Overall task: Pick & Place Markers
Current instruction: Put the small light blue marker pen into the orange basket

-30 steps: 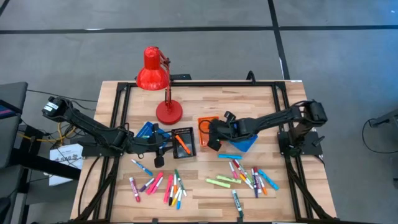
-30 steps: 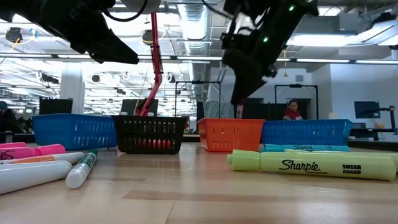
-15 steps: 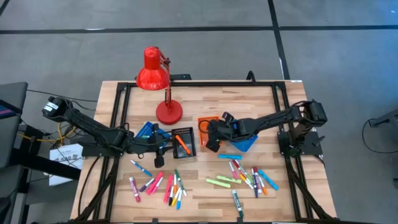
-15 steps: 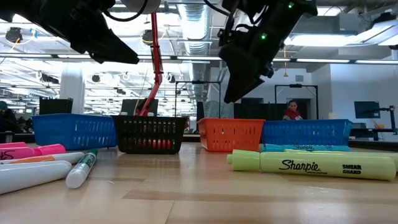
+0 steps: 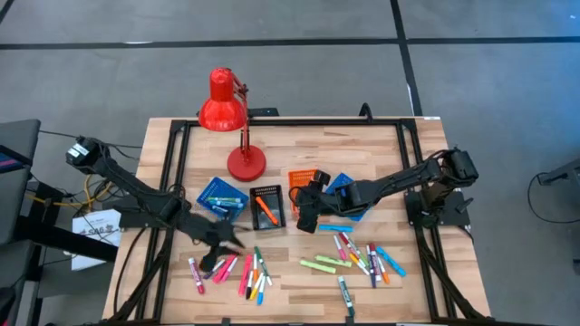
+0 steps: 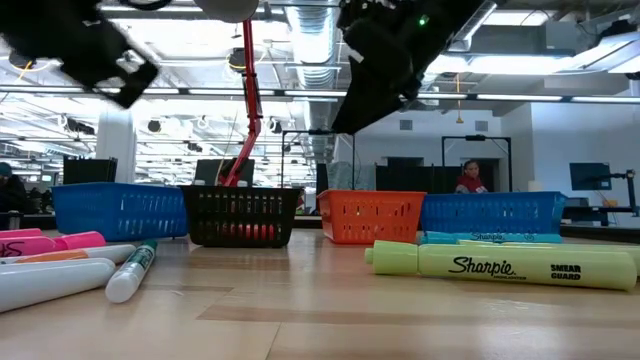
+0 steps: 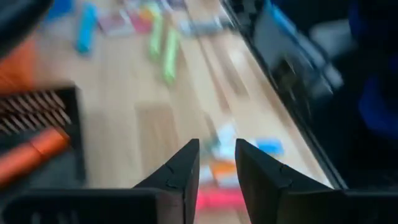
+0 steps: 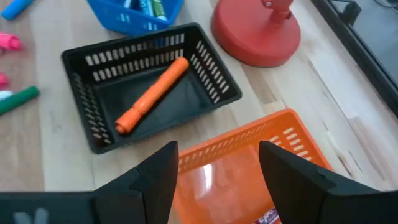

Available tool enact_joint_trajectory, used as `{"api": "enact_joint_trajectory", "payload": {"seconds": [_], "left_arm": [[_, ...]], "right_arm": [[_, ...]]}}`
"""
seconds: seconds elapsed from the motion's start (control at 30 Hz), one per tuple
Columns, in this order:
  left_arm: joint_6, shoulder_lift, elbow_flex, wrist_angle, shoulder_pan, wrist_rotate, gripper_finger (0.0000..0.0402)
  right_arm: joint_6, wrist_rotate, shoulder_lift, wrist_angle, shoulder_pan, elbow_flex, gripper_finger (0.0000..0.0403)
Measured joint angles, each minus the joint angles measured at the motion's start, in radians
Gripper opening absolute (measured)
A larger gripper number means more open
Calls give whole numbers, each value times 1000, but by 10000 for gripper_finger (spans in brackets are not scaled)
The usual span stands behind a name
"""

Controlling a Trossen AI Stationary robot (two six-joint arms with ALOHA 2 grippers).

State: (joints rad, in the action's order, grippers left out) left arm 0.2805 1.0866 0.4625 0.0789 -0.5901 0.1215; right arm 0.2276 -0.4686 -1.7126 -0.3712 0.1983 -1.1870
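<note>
Markers point(image 5: 353, 254) litter the table; both wrist views show the orange one point(image 8: 152, 94) in the black tray point(image 8: 208, 62); both end effectors gape empty.

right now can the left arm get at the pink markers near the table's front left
Probably yes. The left claw hangs open just above the pink markers, with only bare table between; the trays sit behind it and the right claw is off by the orange tray.
</note>
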Motion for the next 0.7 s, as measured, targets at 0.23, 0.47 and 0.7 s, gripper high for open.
{"api": "enact_joint_trajectory", "payload": {"seconds": [0.23, 0.47, 0.7], "left_arm": [[208, 0, -2, -407, -108, -6, 97], [218, 0, -2, -539, -139, -3, 89], [228, 43, -2, -542, -139, 5, 86]], "right_arm": [[0, 1, 0, -1, 11, 0, 207], [0, 2, 0, -1, 1, 0, 198], [0, 5, 0, -1, -4, 0, 192]]}}
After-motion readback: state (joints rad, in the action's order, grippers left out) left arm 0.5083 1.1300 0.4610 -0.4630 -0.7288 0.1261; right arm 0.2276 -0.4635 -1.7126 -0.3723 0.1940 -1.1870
